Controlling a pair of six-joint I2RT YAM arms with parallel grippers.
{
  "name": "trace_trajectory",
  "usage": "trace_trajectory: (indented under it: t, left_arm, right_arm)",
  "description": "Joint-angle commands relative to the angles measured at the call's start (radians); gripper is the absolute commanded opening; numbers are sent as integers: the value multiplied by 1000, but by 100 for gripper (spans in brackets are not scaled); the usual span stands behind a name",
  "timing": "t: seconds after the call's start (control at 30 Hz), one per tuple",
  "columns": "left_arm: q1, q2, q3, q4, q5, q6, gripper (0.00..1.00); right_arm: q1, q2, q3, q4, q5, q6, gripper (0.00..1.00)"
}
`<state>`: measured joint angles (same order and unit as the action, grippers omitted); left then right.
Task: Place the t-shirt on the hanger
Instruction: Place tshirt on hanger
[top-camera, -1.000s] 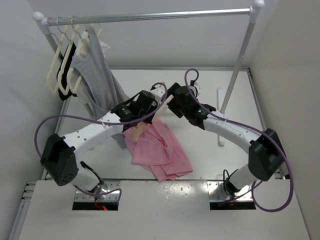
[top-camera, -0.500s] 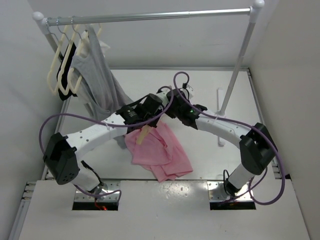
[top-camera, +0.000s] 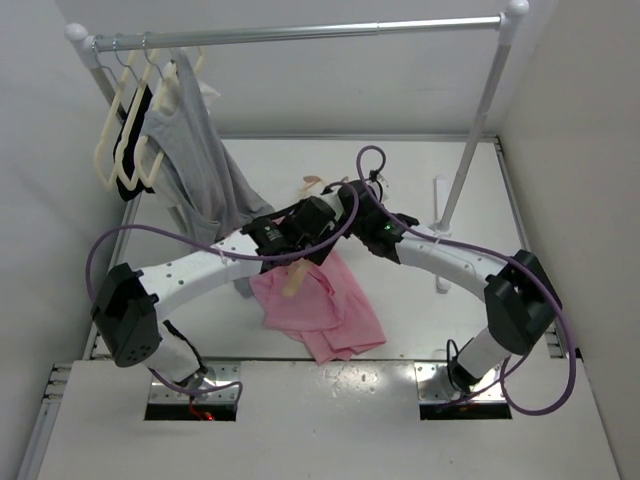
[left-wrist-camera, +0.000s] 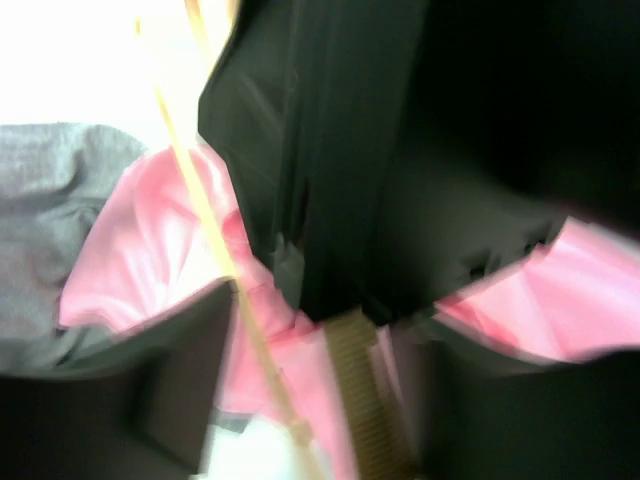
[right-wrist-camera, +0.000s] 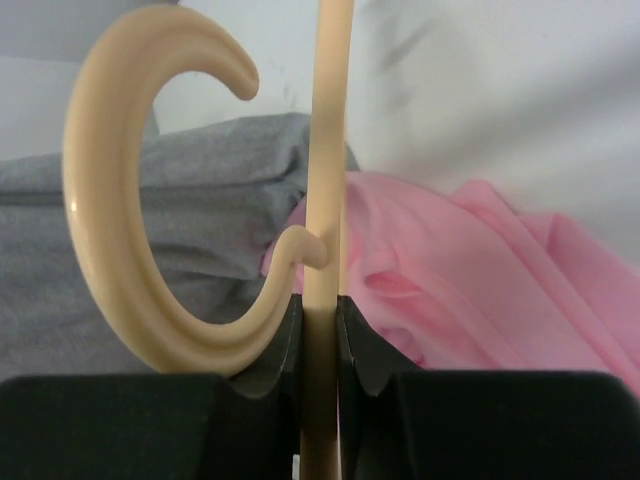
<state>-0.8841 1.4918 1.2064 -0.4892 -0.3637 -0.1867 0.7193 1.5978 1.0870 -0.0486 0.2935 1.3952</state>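
While one hanger (right-wrist-camera: 322, 200) is clamped, one t-shirt (top-camera: 325, 310) lies crumpled.

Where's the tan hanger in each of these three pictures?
Top external: the hanger sticks out at centre, over the pink t-shirt.
Left wrist: a thin blurred tan line slanting down, left of centre.
Right wrist: its hook and bar, large, left of centre.
Shared landmark: the t-shirt, beside it everywhere.

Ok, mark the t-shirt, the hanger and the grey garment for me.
t-shirt (top-camera: 335, 310): top external view, middle of the crumpled pink fabric.
hanger (right-wrist-camera: 95, 200): right wrist view, outer curve of its hook.
grey garment (top-camera: 195, 150): top external view, middle of the hanging fabric.
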Motion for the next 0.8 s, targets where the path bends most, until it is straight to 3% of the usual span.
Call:
trace_trajectory:
  t: [0.0, 0.1, 0.3, 0.43, 0.53, 0.63, 0.73, 0.77]
  left_arm:
    - [-105, -10, 22, 21, 137, 205, 75]
    - [-105, -10, 45, 9, 172, 205, 98]
    - [-105, -51, 171, -80, 219, 196, 100]
    - [-38, -143, 206, -89, 296, 220, 100]
    - [45, -221, 194, -63, 365, 220, 91]
    - [135, -258, 150, -52, 417, 205, 64]
    - [158, -269, 130, -52, 479, 194, 63]
    - [158, -269, 121, -52, 488, 179, 67]
  right_arm:
    - [-14, 7, -55, -19, -17, -35, 0]
    - [-23, -4, -101, 6, -17, -56, 0]
    - [-53, -67, -199, 84, -45, -169, 0]
    - [-90, -125, -217, 60, -137, -417, 0]
    - [-122, -201, -232, -26, -215, -539, 0]
    - [-147, -280, -275, -101, -266, -663, 0]
    - [-156, -314, -328, -102, -292, -674, 0]
    - [-167, -314, -337, -87, -318, -685, 0]
